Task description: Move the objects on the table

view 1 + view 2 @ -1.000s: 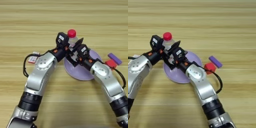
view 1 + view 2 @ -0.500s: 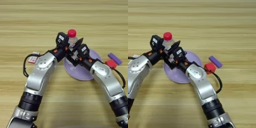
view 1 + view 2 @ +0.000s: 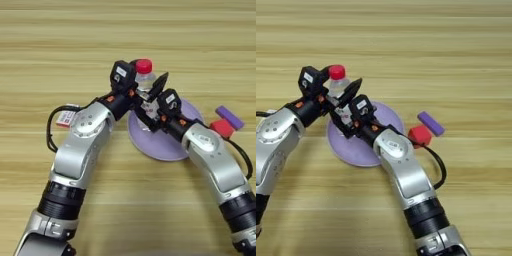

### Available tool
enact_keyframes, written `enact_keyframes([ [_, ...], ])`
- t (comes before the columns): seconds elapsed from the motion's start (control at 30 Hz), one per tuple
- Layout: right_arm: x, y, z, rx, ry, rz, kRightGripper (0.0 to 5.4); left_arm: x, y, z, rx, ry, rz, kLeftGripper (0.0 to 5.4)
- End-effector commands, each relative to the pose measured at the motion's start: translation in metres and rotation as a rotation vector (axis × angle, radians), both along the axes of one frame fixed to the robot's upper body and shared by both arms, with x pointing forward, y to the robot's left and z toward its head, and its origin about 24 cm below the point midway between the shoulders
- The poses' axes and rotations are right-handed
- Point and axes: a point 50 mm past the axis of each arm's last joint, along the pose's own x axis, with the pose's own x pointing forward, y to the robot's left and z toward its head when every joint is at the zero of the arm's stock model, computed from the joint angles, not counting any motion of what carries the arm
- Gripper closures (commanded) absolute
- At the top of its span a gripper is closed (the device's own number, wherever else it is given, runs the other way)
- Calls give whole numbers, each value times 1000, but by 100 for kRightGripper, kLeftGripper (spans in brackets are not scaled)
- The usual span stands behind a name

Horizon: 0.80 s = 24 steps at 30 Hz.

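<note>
Both arms rise from the near edge of the broad light wooden tabletop (image 3: 60, 45) with its long pale grain stripes, and they meet near the middle of the scene.

Nearest to the robot lies a flat round lilac disc (image 3: 165, 145) on the wood, its near rim bare. The right gripper (image 3: 152, 102) reaches in over the disc from about 4 o'clock. Its two black fingers (image 3: 161, 81) are about half open, one pointing up past the far rim of the disc, the other low over the disc; between them shows the body of the small clear plastic bottle with a red cap and white label (image 3: 144, 75). I cannot tell whether either finger touches it.

The left gripper (image 3: 131, 85) comes in from about 8 o'clock and sits tight against the bottle's left side, its black housing (image 3: 121, 75) level with the cap. How its fingers stand cannot be told.

The bottle is held upright over the disc's far rim, at about 11 o'clock of the disc.

At 3 o'clock of the disc, just beside its rim, sits a red cube (image 3: 420, 135). A small purple flat block (image 3: 431, 123) lies just beyond it, at about 2 o'clock, near but apart.
</note>
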Motion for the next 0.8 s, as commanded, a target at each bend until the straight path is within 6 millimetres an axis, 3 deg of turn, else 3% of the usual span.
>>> enact_keyframes([
  [0.03,9,-3,13,24,-49,-50,222,3,1,8,-14,-27,8,86],
  [0.37,16,-11,13,20,-66,-119,222,8,6,14,-42,-43,46,2],
  [0.8,18,-19,-5,-11,11,-157,222,17,29,45,-189,-170,161,0],
])
